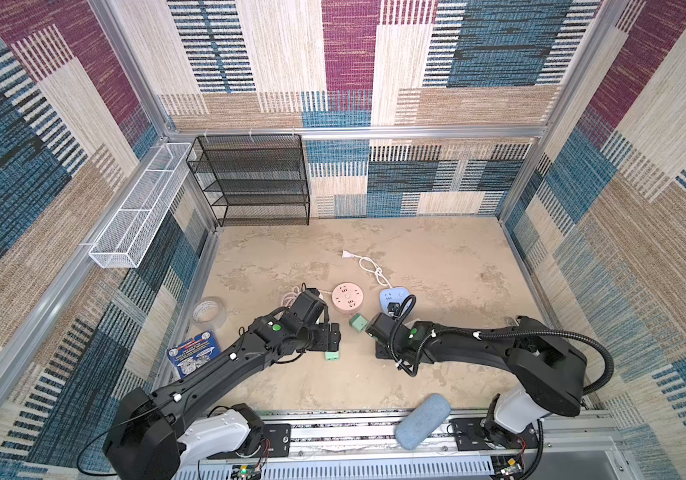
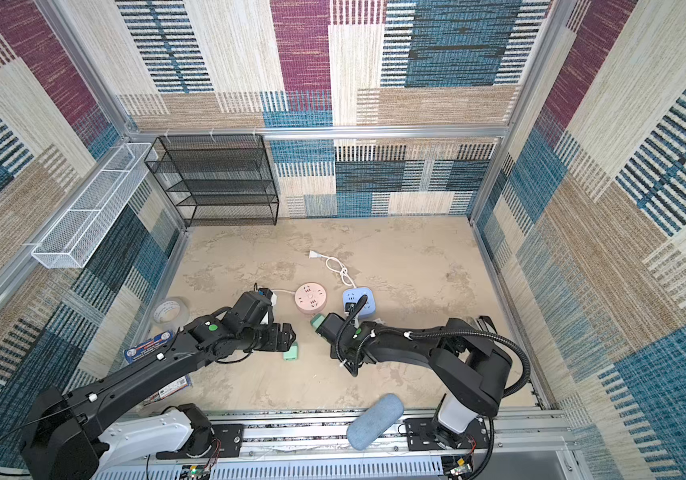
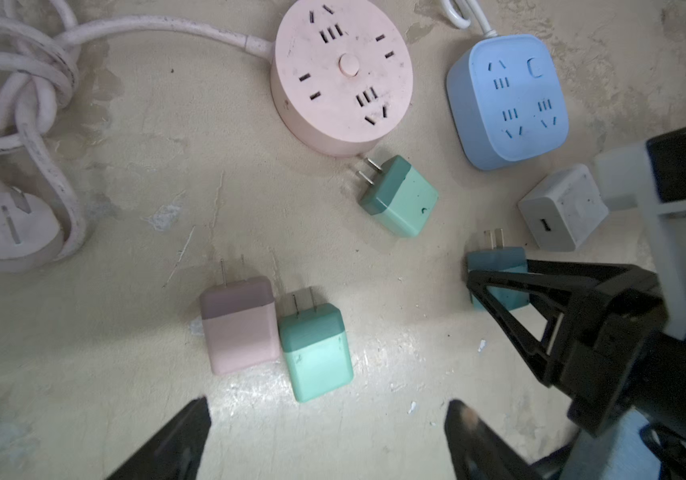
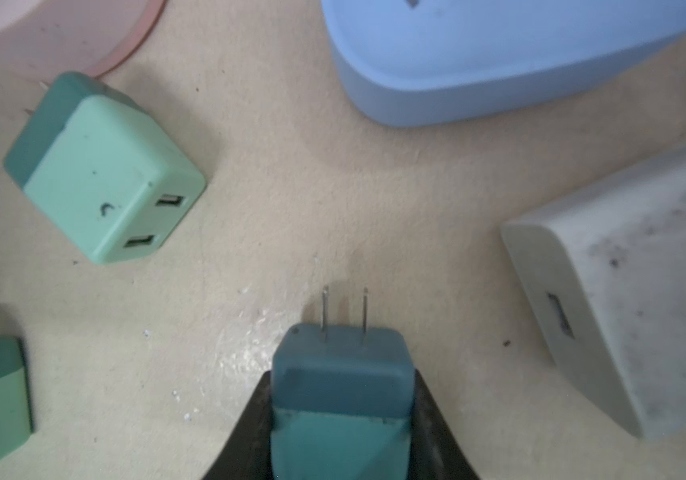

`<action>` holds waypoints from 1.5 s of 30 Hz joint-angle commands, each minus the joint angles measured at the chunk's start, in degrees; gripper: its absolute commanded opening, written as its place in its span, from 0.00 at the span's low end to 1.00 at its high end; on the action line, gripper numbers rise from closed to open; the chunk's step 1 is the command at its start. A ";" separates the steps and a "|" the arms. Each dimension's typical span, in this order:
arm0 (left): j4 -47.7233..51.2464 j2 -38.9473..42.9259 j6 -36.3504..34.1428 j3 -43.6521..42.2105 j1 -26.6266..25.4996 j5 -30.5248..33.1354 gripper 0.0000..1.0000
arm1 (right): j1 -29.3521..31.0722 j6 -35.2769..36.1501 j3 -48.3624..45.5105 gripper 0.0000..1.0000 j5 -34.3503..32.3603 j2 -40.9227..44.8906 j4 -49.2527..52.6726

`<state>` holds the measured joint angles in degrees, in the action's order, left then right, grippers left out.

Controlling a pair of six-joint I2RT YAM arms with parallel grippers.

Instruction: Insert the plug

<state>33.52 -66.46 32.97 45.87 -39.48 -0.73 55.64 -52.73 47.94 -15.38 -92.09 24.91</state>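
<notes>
right claw (image 4: 341, 399) clamped on teal plug (image 4: 341, 365), one finger flush against each side; prongs stick out ahead of the claw, pointing over bare tabletop (image 4: 291, 187) toward the blue square socket strip (image 3: 507, 99) and pink round socket strip (image 3: 341, 75); teal plug near both strips but touching neither, not in a socket yet (lifted or resting on the tabletop, cannot tell); left claw (image 3: 328, 409) fingers wide apart, gripping nothing, hanging over the tabletop near a pink plug (image 3: 237, 328) and a mint plug (image 3: 316, 353) that lie side by side, touching; second mint plug (image 3: 399, 195) lies flat, prongs just beside the pink strip's wall; white adapter (image 3: 561, 208) near the blue strip, close to the right claw; pink cord (image 3: 21, 83) knotted in a loose bundle beside the pink strip
</notes>
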 commanded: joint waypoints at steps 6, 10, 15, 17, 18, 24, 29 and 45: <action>-1.33 -3.58 -2.78 2.59 0.02 -8.17 0.94 | -0.05 14.24 -2.59 0.00 7.06 9.55 -3.78; -2.41 -6.23 -3.11 4.35 0.03 -15.79 0.94 | 0.00 22.05 -4.04 0.00 13.16 15.72 -6.39; -5.42 -7.20 -1.45 5.07 0.02 -21.80 0.93 | 0.09 26.45 -3.23 0.00 16.80 19.00 -6.49; -6.58 -7.27 -0.98 5.13 0.02 -23.02 0.93 | 0.15 28.23 -2.83 0.00 18.60 19.27 -7.09; -7.28 -7.33 -0.73 4.98 0.02 -23.71 0.93 | 0.13 28.57 -2.63 0.00 18.87 19.34 -7.39; -11.14 -7.96 1.09 4.19 0.02 -27.83 0.90 | 0.52 31.07 -1.04 0.00 19.85 19.34 -8.07; -13.99 -9.52 2.51 3.75 0.03 -31.54 0.84 | 0.74 32.38 0.10 0.00 20.21 18.96 -8.46; -26.75 -9.67 10.08 -1.76 0.02 -42.11 0.61 | 0.96 34.99 0.83 0.00 15.76 19.97 -10.70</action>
<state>10.02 -76.18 40.49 45.28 -39.29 -35.64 56.66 -18.33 47.72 4.40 -72.73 20.91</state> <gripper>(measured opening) 0.615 0.430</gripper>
